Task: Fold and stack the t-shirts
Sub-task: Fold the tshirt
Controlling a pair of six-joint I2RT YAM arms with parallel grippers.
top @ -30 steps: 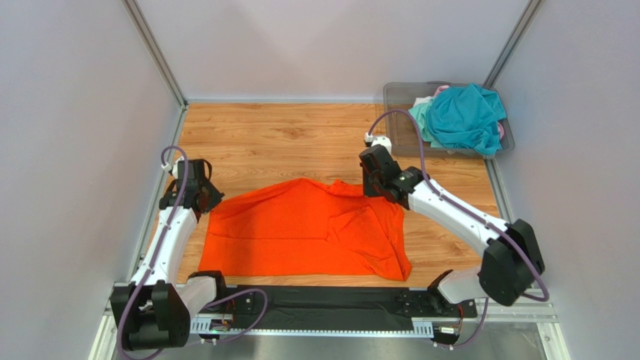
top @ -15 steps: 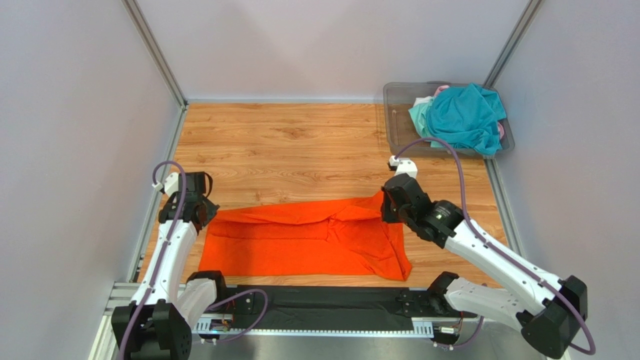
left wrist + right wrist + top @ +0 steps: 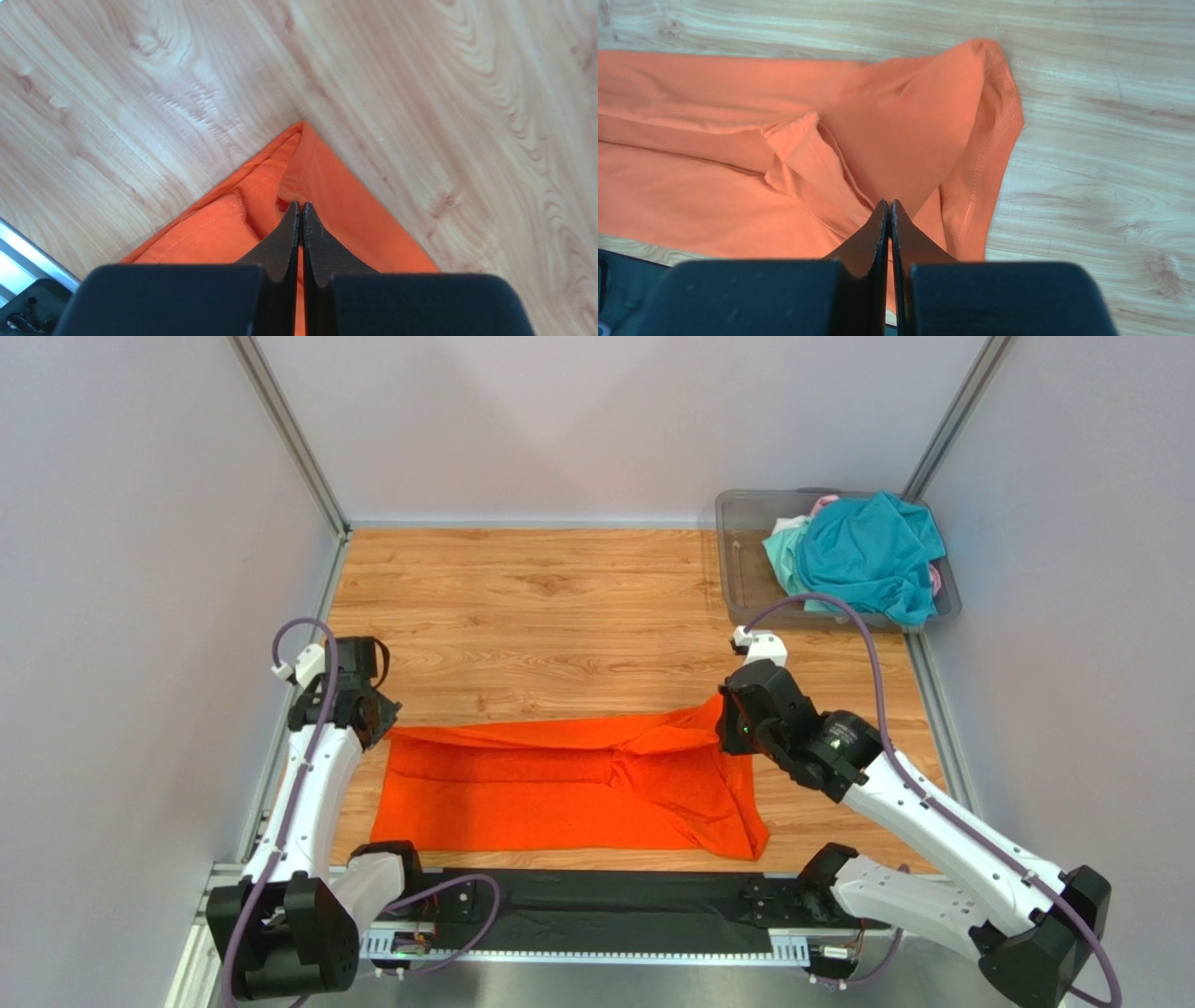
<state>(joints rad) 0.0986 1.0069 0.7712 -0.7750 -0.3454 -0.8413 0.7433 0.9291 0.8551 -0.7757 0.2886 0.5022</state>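
While the fold is, by my judgement, only half laid, the wood-grain laminate bench (image 3: 561,602) carries the bright orange t-shirt (image 3: 561,784) of soft knit fabric as a long doubled band close to its near edge, the right end bunched and trailing toward the near-right corner. At the far-right corner stands the clear grey plastic bin (image 3: 732,525), holding a rumpled teal t-shirt (image 3: 870,553) over a pale mint t-shirt (image 3: 783,549) and a sliver of pink t-shirt (image 3: 825,504), none folded. The left gripper (image 3: 300,210) has its fingers pressed together on the band's far-left corner. The right gripper (image 3: 889,206) is likewise closed, pinching cloth just beside the sleeve at the band's far-right end. Risks noted: the narrow fingertip hold may slip if the arms pull apart. A pinch that catches only one layer would open the fold. An uneven release would leave the right end creased, and the smooth laminate offers little grip to stop the shirt sliding. The fabric is matt and limp, with double-stitched hems. The fingers are hard, black and tapered.
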